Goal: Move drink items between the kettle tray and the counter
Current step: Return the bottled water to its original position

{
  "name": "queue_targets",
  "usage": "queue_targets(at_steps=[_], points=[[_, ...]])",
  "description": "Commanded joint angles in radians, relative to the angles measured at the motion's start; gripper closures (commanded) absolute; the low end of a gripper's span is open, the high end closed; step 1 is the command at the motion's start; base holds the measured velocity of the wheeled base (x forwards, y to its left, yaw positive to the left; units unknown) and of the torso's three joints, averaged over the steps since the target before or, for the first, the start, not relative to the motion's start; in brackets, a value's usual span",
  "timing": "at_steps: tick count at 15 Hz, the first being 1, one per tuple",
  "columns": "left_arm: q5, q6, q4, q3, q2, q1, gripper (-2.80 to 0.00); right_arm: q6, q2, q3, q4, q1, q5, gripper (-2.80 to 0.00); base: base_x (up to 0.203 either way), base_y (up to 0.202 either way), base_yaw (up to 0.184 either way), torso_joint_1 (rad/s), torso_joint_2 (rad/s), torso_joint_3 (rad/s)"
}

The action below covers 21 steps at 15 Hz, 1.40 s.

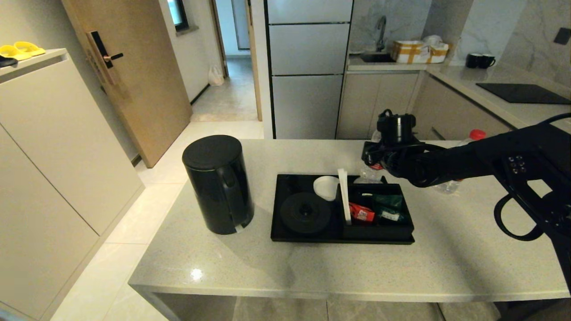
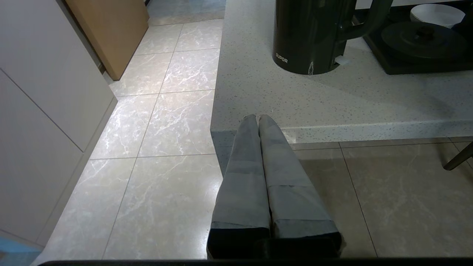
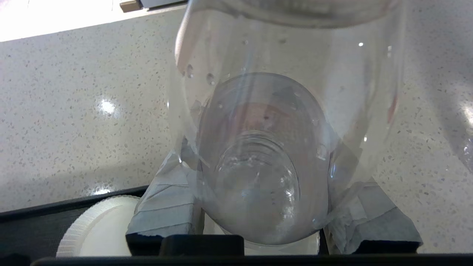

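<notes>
Bottle: a clear water bottle [image 3: 273,147] sits clamped between the right gripper [image 3: 273,218] fingers, over the counter [image 1: 312,258] at the far edge of the kettle tray [image 1: 285,223]
Second bottle: red-capped [image 1: 476,134], behind the right arm
Kettle: upright [image 1: 218,185] on the counter, left of the tray
Left gripper: fingers [image 2: 258,173] pressed together, empty, low beside the counter's near corner

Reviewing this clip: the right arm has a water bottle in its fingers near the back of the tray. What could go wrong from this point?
1. The right gripper holds a smooth clear bottle; it might slip or tilt.
2. It hangs over the kettle tray edge beside the white dish and upright white divider; lowering could knock either.
3. A second bottle stands behind the arm, so a swing back might topple it.

The left gripper is parked below the counter edge, shut.
</notes>
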Motion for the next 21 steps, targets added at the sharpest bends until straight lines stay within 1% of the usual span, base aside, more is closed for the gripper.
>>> queue_targets(at_steps=[1, 7, 11, 16, 21], points=[[0.000, 0.000, 0.000, 0.000, 0.000, 0.000, 0.00, 0.001, -0.028, 0.023, -0.004, 0.000, -0.003, 0.00, 0.000, 0.000, 0.000, 0.000, 0.00, 0.000], [0.000, 0.000, 0.000, 0.000, 0.000, 0.000, 0.00, -0.002, -0.081, 0.087, -0.026, 0.000, -0.003, 0.00, 0.000, 0.000, 0.000, 0.000, 0.00, 0.000], [0.000, 0.000, 0.000, 0.000, 0.000, 0.000, 0.00, -0.005, -0.070, 0.088, -0.017, 0.000, -0.003, 0.00, 0.000, 0.000, 0.000, 0.000, 0.00, 0.000], [0.000, 0.000, 0.000, 0.001, 0.000, 0.000, 0.00, -0.010, -0.006, 0.074, -0.015, -0.007, -0.002, 0.00, 0.000, 0.000, 0.000, 0.000, 0.00, 0.000], [-0.001, 0.000, 0.000, 0.000, 0.000, 0.000, 0.00, -0.011, -0.002, 0.070, -0.014, -0.013, 0.001, 0.00, 0.000, 0.000, 0.000, 0.000, 0.00, 0.000]])
